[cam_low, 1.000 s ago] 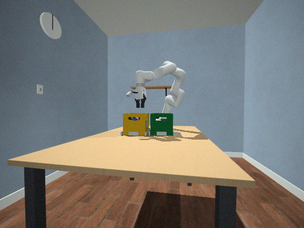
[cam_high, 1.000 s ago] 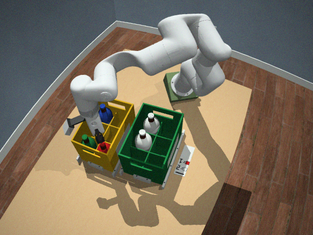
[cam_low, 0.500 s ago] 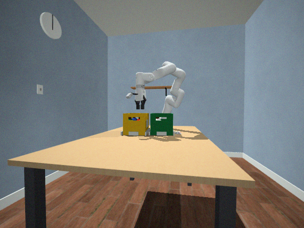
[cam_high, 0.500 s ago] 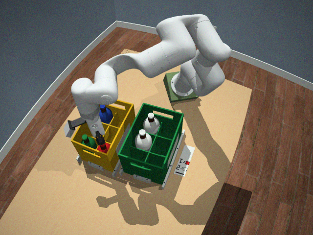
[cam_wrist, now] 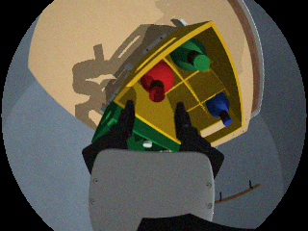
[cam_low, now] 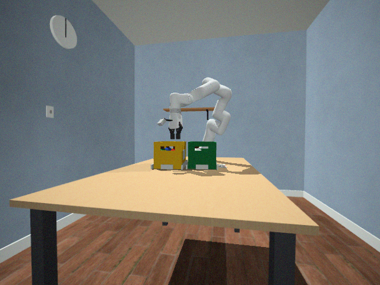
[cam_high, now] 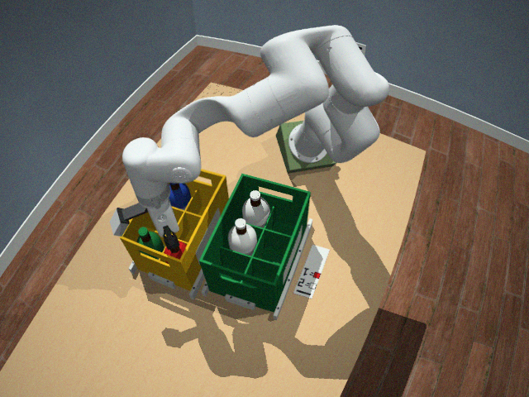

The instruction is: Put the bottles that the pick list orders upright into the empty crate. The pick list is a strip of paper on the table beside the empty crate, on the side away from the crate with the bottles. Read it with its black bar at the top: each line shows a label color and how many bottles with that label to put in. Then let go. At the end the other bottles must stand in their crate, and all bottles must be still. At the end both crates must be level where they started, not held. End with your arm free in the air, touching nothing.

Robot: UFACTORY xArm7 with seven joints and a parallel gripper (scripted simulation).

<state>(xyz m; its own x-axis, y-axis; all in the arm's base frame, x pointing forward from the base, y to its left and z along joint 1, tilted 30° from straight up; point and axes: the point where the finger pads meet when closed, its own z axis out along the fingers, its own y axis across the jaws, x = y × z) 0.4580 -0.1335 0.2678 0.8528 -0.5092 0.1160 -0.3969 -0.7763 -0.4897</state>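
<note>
Overhead, the jaws [cam_high: 172,244] hang apart and empty above the red bottle [cam_high: 174,251] in the yellow crate [cam_high: 193,251], beside green [cam_high: 148,239] and blue [cam_high: 179,194] ones. Farther off, the green crate [cam_high: 298,213] holds two white bottles [cam_high: 241,236]; the pick list [cam_high: 312,271] lies on the tabletop [cam_high: 375,205].

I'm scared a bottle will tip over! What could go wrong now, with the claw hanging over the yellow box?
The open gripper hangs above the yellow crate, over the red bottle.
1. The green bottle stands in the next compartment, so a finger coming down off-center might knock it.
2. The crate's inner walls sit close around the red bottle; a finger could land on one.
3. Lifted tilted, the bottle might catch the rim of the green crate on the way over.
</note>
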